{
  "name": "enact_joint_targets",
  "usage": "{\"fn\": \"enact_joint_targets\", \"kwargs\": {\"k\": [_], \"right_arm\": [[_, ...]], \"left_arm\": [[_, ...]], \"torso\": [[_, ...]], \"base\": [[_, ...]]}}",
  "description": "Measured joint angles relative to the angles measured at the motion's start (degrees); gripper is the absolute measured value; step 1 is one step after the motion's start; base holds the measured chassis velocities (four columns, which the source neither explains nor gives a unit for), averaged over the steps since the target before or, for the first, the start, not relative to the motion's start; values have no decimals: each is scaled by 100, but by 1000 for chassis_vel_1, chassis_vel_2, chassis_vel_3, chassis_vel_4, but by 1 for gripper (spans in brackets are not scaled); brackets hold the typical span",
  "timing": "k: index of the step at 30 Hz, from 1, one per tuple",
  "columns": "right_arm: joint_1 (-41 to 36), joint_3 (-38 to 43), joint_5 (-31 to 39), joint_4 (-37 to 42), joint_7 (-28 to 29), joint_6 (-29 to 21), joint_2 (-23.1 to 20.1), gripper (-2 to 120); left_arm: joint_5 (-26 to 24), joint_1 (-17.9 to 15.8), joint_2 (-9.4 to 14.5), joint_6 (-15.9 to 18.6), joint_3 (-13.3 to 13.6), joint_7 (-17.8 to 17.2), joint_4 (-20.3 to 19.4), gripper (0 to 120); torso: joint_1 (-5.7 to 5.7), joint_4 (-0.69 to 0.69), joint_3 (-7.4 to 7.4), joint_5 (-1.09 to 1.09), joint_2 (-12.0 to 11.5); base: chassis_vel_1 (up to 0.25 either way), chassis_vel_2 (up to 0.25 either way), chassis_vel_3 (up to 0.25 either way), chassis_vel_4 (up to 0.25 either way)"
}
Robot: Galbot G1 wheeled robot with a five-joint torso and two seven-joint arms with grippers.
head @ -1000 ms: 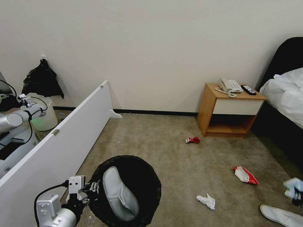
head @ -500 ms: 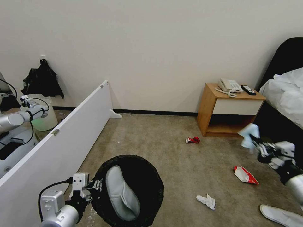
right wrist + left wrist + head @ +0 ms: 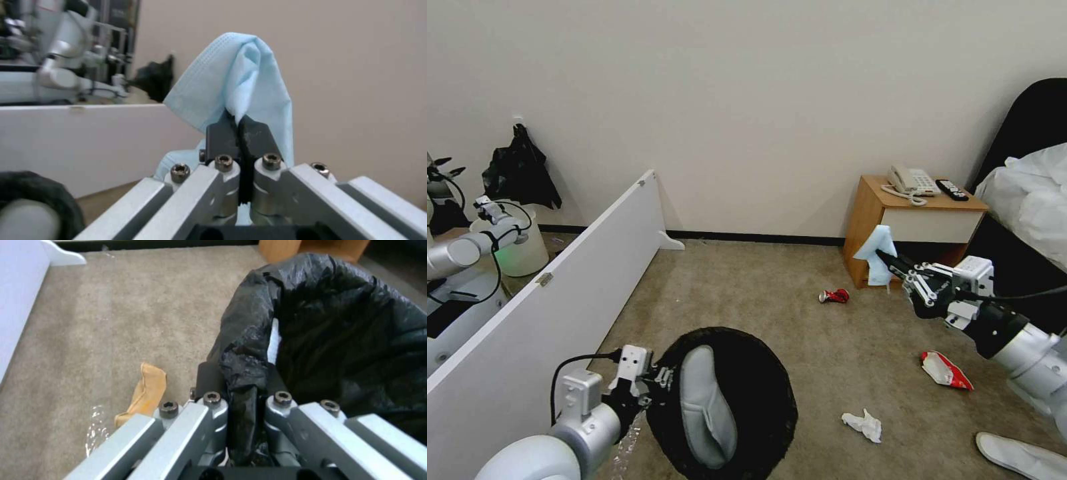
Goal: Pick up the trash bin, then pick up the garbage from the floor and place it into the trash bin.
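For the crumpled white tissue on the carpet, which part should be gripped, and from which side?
Grip the crumpled white tissue across its raised, bunched middle, jaws coming straight down from above. It lies low and loose on the floor, apart from other litter, offering no side edge.

The head camera is looking down across the floor (image 3: 827, 360); each wrist camera is peering closely along its own fingers, both sharing with it the trash bin (image 3: 774, 400) (image 3: 356, 340) (image 3: 31, 200)

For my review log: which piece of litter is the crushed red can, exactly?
Start at the wooden nightstand against the back wall. On the beige carpet just in front of its left corner lies the small crushed red metal can, farthest from the robot, shiny and silver-ended, unlike the flat red-white packet.
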Motion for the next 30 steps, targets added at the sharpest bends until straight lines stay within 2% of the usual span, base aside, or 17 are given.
{"fn": "enact_joint_targets", "kwargs": {"k": [2,3,6,10,12,13,15,16,18,19,21,25,30], "right_arm": [[38,-47,34,-7,-56,35,-41,0],[164,-247,101,-38,-262,164,-193,0],[381,-613,131,-106,-488,275,-316,0],[853,-1229,127,-196,-708,377,-327,0],[1384,-1834,123,-224,-754,388,-186,0],[1384,-1834,123,-224,-754,388,-186,0],[2126,-2610,76,-239,-757,361,87,0],[2126,-2610,76,-239,-757,361,87,0],[2648,-3259,13,-245,-758,344,286,0],[2648,-3259,13,-245,-758,344,286,0],[3108,-3972,-101,-283,-758,339,509,0],[3416,-4409,-152,-319,-775,339,661,0],[3942,-5151,-190,-405,-1089,487,862,0]], "left_arm": [[-12,-56,23,0,36,2,25,4],[-64,-246,54,-4,127,3,87,4],[-138,-380,57,-6,182,2,105,4],[-180,-434,45,-6,201,4,104,4],[-183,-435,23,-6,201,3,99,4],[-183,-435,23,-6,201,3,99,4],[-177,-428,-7,-7,204,4,70,4],[-177,-428,-7,-7,204,4,70,4],[-166,-434,-21,-7,225,5,58,4],[-166,-434,-21,-7,225,5,58,4],[-152,-425,-41,-7,230,4,55,4],[-132,-357,-50,-8,220,5,52,4],[-106,-265,-142,-9,181,11,32,4]], "torso": [[0,0,0,1,0],[0,0,0,-1,0],[0,0,0,-1,0],[0,-1,-1,0,0],[0,0,-1,0,0],[0,0,-1,0,0],[0,0,-1,0,0],[0,0,-1,0,0],[0,1,-1,0,0],[0,1,-1,0,0],[0,1,0,-1,0],[0,0,-1,0,0],[0,-1,0,0,0]], "base": [[0,0,0,0],[0,0,0,0],[0,0,0,0],[0,0,0,0],[0,0,0,0],[0,0,0,0],[0,0,0,0],[0,0,0,0],[0,0,0,0],[0,0,0,0],[0,0,0,0],[0,0,0,0],[0,0,0,0]]}}
